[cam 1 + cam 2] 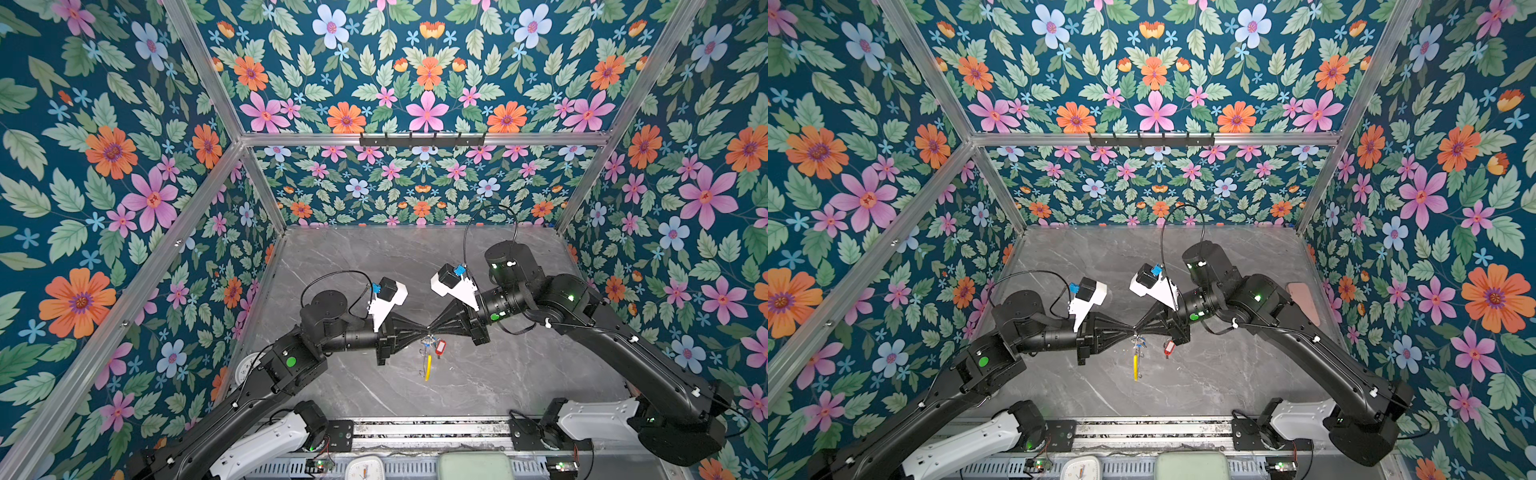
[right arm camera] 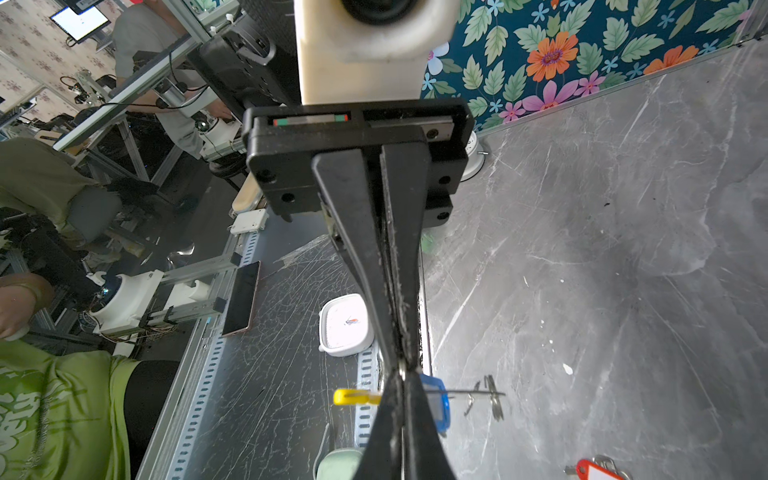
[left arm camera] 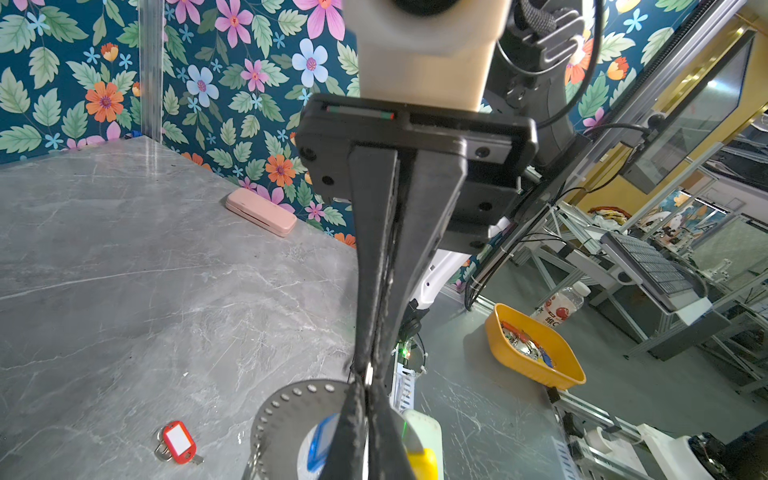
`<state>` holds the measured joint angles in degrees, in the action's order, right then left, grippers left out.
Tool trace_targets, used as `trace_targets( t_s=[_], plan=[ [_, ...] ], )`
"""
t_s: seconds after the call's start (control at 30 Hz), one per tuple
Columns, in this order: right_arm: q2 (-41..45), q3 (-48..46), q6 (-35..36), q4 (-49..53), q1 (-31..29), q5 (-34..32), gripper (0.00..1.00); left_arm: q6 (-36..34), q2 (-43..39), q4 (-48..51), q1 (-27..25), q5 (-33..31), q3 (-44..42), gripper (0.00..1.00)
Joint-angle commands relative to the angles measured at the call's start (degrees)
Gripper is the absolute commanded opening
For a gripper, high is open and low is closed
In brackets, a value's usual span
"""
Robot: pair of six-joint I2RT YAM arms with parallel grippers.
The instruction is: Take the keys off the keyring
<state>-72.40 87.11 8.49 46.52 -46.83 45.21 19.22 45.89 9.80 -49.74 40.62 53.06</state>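
Over the grey marble tabletop (image 1: 519,374), the left gripper (image 1: 423,331) and right gripper (image 1: 433,331) have jaws pinching the thin dark keyring hoop (image 1: 427,368) with a yellow part, and a hard tug might drop it, blue-tagged silver key (image 2: 434,401) and all.

Bright, even overhead light casts soft shadows on the marble tabletop (image 1: 374,270). Both top views bow at the edges; the left gripper (image 3: 366,384) is blurred up close.
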Motion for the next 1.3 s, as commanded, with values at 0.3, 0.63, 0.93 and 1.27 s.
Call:
trace_targets(
  t_s=[0.3,0.63,0.93,1.27],
  plan=[
    [4.69,-4.26,-5.97,-13.85,-0.66,-6.6,0.4,1.82,-3.5,-10.14,-0.1,-3.32,-3.75,0.0],
    [16.17,-25.43,-14.14,-38.52,-1.06,-7.94,0.53,3.0,-11.04,-21.17,-0.1,-11.54,-11.45,0.0],
    [12.37,-27.61,-12.56,-42.33,-4.17,-7.83,0.54,4.15,-10.61,-22.54,-0.12,-11.44,-11.98,0.0],
    [10.19,-25.94,-12.39,-43.21,-4.94,-6.17,0.37,4.86,-10.64,-22.99,-0.1,-13.04,-12.53,0.0]
  ],
)
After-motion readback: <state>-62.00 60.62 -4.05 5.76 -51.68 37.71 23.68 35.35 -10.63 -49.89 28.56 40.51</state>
